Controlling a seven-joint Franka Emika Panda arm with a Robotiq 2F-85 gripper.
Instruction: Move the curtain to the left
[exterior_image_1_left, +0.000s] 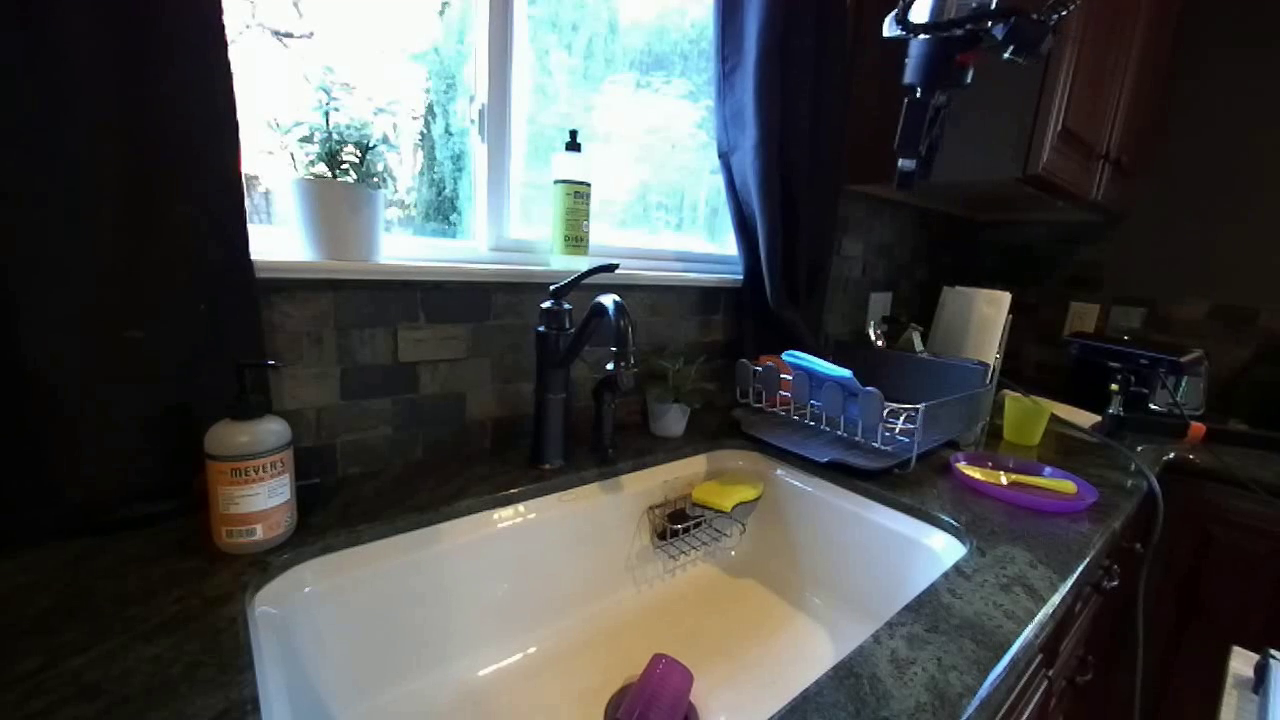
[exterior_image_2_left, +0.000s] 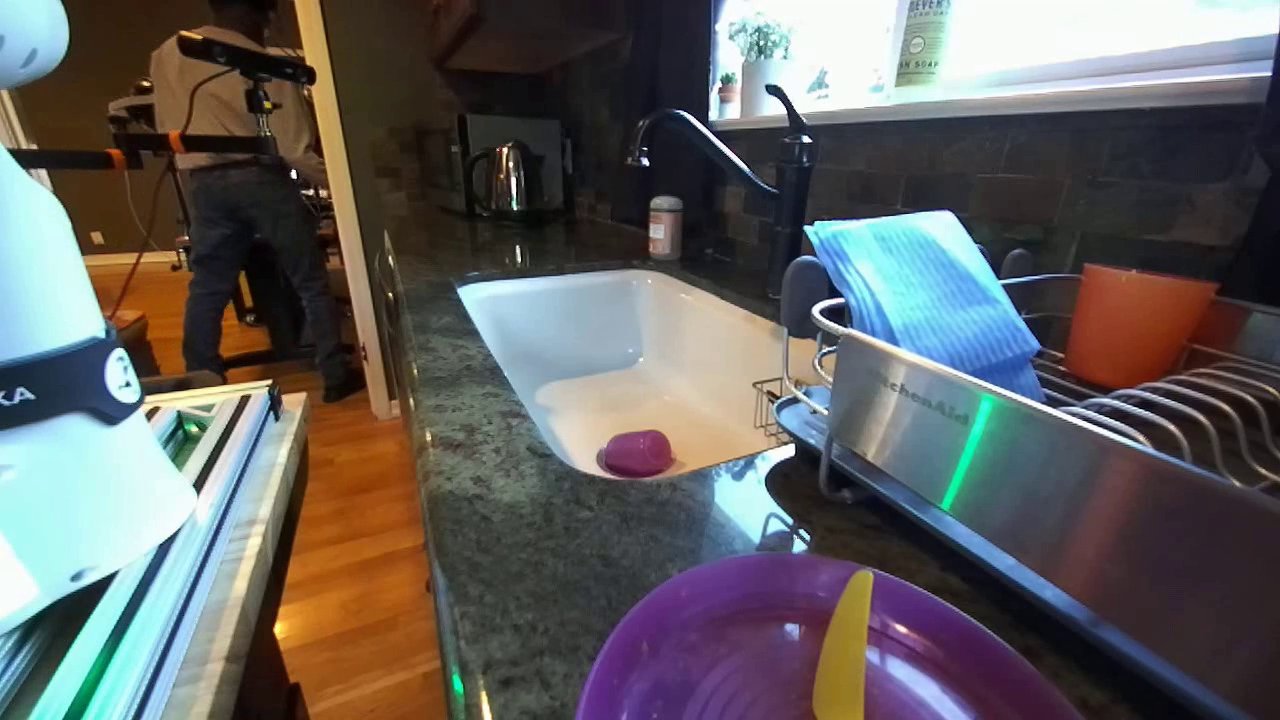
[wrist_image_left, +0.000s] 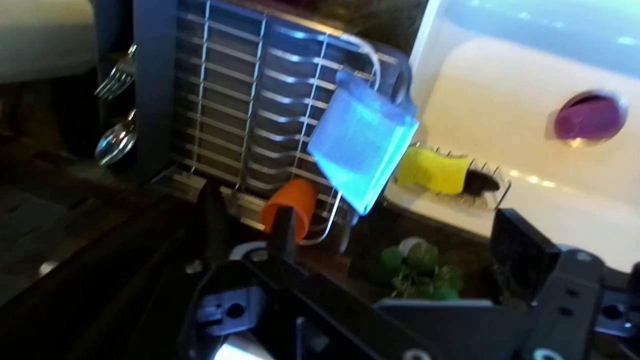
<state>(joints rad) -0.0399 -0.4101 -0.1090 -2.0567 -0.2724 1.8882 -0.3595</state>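
The curtain (exterior_image_1_left: 785, 150) is a dark navy drape with soft vertical folds. It hangs at the right side of the window in an exterior view, its lower end behind the dish rack. My gripper (exterior_image_1_left: 912, 165) hangs high to the right of the curtain in that view. In the wrist view my gripper (wrist_image_left: 400, 237) is open with wide-set fingers and nothing between them. Dark folded cloth, seemingly the curtain (wrist_image_left: 125, 265), lies beside the left finger there. Whether they touch is too dark to tell. The gripper is out of sight in the exterior view with the robot base.
A dish rack (exterior_image_1_left: 900, 420) holds a blue cloth (exterior_image_2_left: 930, 300) and an orange cup (exterior_image_2_left: 1135, 325). A black faucet (exterior_image_1_left: 555, 380), a small potted plant (exterior_image_1_left: 668, 415) and a white sink (exterior_image_1_left: 450, 540) stand nearby. A cabinet (exterior_image_1_left: 1085, 110) is behind the arm. A dish soap bottle (exterior_image_1_left: 571, 210) is on the sill.
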